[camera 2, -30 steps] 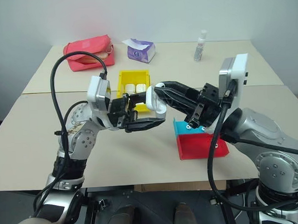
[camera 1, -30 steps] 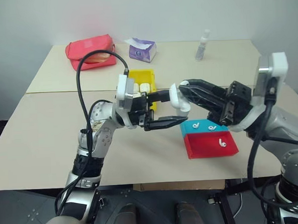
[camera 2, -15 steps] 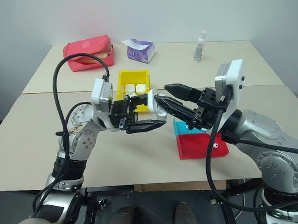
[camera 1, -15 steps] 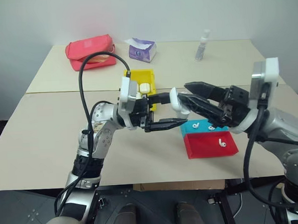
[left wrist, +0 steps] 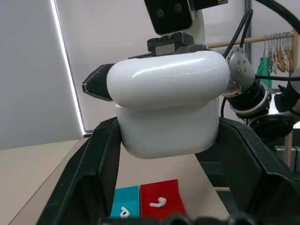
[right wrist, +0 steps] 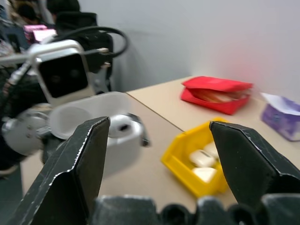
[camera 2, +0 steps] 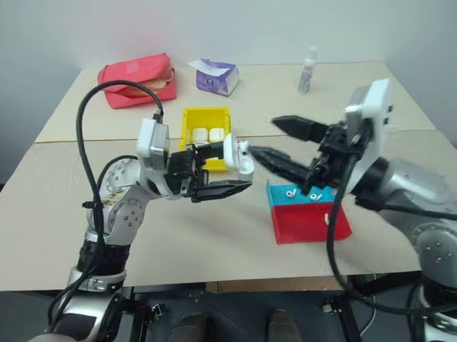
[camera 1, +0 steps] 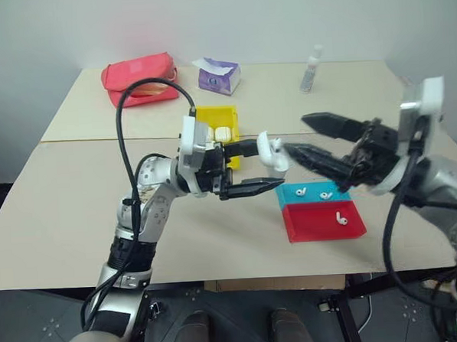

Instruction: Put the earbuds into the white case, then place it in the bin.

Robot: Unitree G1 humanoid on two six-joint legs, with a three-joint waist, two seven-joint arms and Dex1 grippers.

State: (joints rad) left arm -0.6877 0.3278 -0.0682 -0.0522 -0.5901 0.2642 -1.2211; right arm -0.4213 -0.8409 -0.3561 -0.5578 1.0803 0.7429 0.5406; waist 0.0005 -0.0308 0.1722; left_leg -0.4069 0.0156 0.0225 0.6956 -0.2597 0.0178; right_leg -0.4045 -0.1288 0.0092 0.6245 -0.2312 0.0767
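Note:
My left gripper (camera 1: 268, 167) is shut on the white case (camera 1: 272, 154), holding it above the table in front of the yellow bin (camera 1: 214, 113). In the right wrist view the case (right wrist: 119, 136) has its lid flipped open. My right gripper (camera 1: 295, 134) hangs open just to the right of the case, apart from it, with nothing between its fingers. Three earbuds lie in the blue-and-red tray (camera 1: 316, 226): two (camera 1: 325, 194) in the blue part and one (camera 1: 340, 218) in the red part. Other white cases (camera 1: 221, 133) lie in the bin.
At the far side of the table lie a red pouch (camera 1: 138, 78), a purple tissue pack (camera 1: 218, 76) and a small clear bottle (camera 1: 310, 69). The tray sits near the front edge on the right. A seam (camera 1: 89, 140) joins the two tabletops.
My right gripper has let go of an earbud in the case, opened wide and drawn back to the right. The left gripper has kept the case in nearly the same place.

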